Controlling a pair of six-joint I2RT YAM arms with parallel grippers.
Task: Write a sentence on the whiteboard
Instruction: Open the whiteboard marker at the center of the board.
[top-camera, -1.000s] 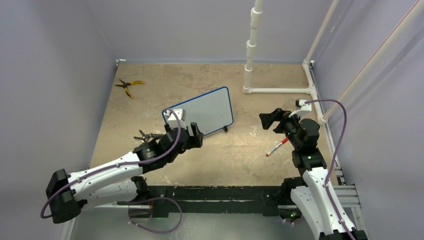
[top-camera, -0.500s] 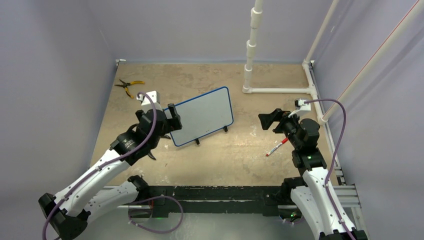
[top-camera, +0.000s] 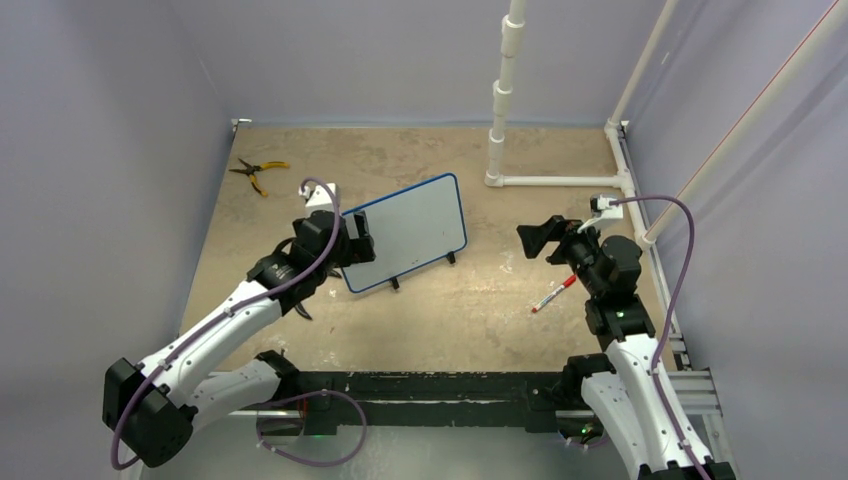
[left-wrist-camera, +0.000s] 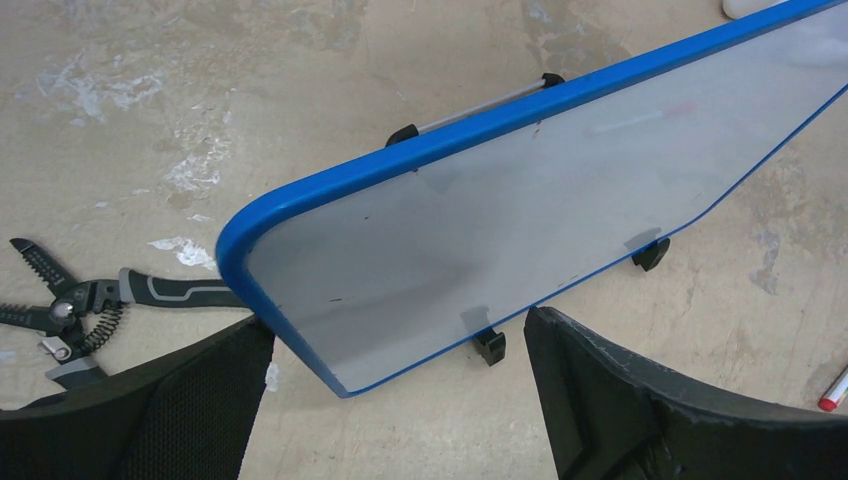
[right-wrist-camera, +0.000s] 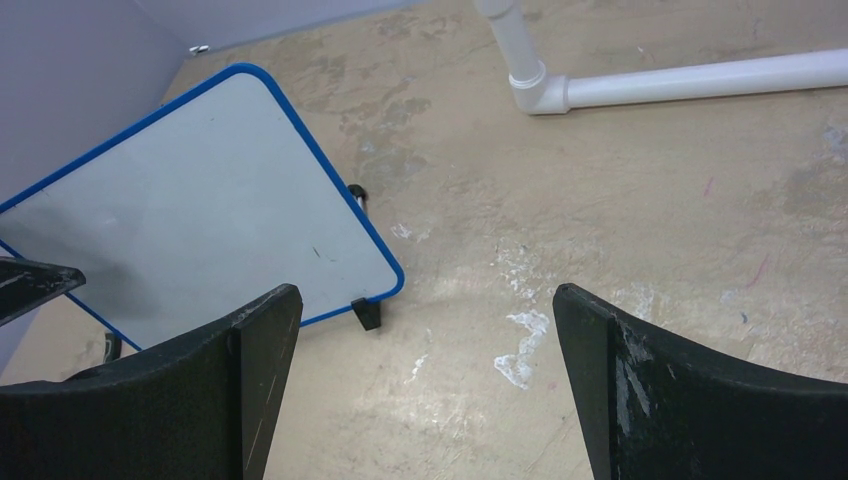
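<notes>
Status: whiteboard (top-camera: 405, 232) is upright on its feet mid-table, tilted back, face towards the arms. No sentence on it, so writing hasn't started

Left gripper (top-camera: 350, 240) sits at the board's left edge with jaws wide, bottom-left corner between the fingers, nothing clamped. Right gripper (top-camera: 541, 240) hovers right of the board, also spread wide and empty

Marker (top-camera: 553, 295) lies on the table beside the right arm, untouched. I'd call this the setup step. The next move needs the right arm to come down on the marker and grip it along the barrel, with the left bracing the board edge

Views:
- top view alone shows the whole marker; right wrist misses it
- left wrist shows grey-handled pliers (left-wrist-camera: 90, 300) just behind the board corner, and a faint reddish smear up on the board, possibly just a reflection
- yellow pliers (top-camera: 258, 172) appear only from the top, far left
</notes>
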